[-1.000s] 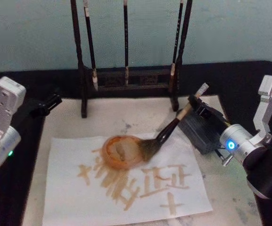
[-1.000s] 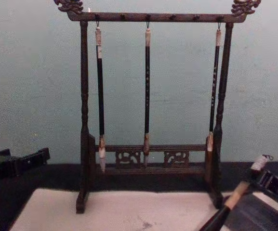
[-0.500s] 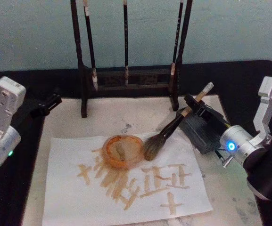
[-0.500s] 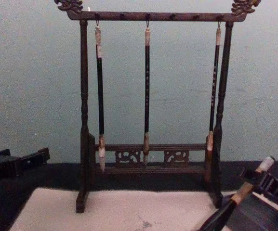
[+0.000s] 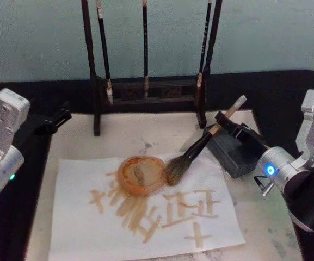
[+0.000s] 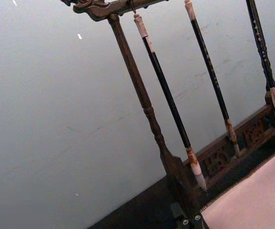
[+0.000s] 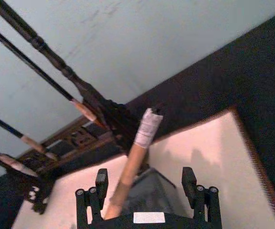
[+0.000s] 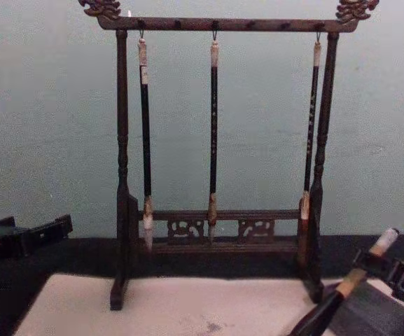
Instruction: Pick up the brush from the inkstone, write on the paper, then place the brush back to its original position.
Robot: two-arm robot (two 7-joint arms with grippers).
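Note:
The brush [image 5: 200, 145] lies slanted. Its bristles [image 5: 175, 171] rest on a white sheet [image 5: 91, 217] marked with brown strokes, and its tan shaft [image 7: 130, 169] leans over the dark grey inkstone [image 5: 238, 155]. That sheet lies on the larger off-white paper [image 5: 146, 133]. My right gripper [image 5: 226, 120] is open around the shaft near its whitish end [image 5: 237, 101]. In the right wrist view its fingers [image 7: 100, 182] stand wide apart, with the shaft close to one of them. The chest view shows brush [image 8: 352, 281] and right gripper [image 8: 389, 269] at the lower right. My left gripper [image 5: 53, 120] is parked at the left.
An orange dish [image 5: 142, 175] sits on the white sheet just left of the bristles. A dark wooden rack [image 5: 146, 89] with three thin hanging brushes [image 8: 213, 133] stands at the back of the paper. Black table [image 5: 287, 98] surrounds it.
The brush's bristles left the right rim of the orange dish and moved slightly right, down onto the white sheet. The right gripper shifted slightly right with the shaft. The left arm stayed still.

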